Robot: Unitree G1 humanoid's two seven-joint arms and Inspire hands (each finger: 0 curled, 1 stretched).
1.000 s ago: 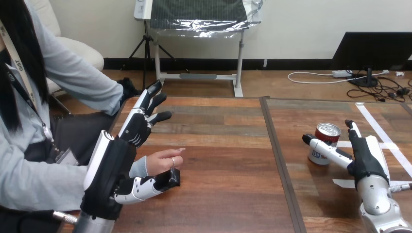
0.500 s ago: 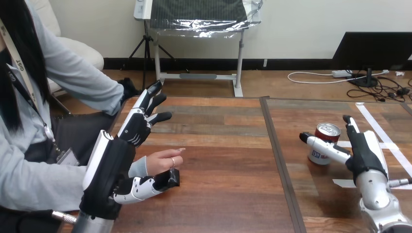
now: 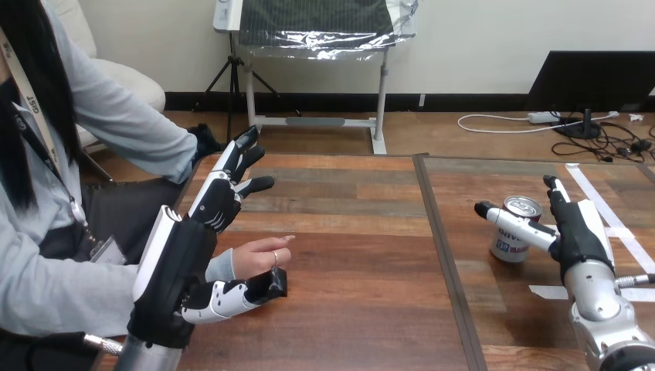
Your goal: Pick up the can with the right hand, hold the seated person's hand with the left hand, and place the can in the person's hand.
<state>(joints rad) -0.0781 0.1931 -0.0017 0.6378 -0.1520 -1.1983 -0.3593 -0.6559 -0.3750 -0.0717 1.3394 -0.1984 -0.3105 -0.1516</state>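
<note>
A red and white can [image 3: 510,246] with a silver top stands upright on the right half of the table. My right hand [image 3: 581,232] is open just to its right, fingers straight, with the thumb [image 3: 514,221] stretched across the can's near upper side. At the table's left edge my left hand [image 3: 189,255] is open too, fingers [image 3: 232,176] pointing away from me. Its thumb [image 3: 228,297] juts out above the table on the near side of the person's hand [image 3: 259,259], which is loosely curled, fingers pointing right. I cannot tell whether the thumb touches the person's hand.
A dark seam [image 3: 440,247] splits the wooden table into a left and a right half. Strips of white tape [image 3: 610,220] lie on the right half, behind and beside my right hand. The person sits at the left side.
My right hand has moved a little forward and closer to the can, its thumb now crossing the can higher up. The left hand and the person's hand have stayed put.
</note>
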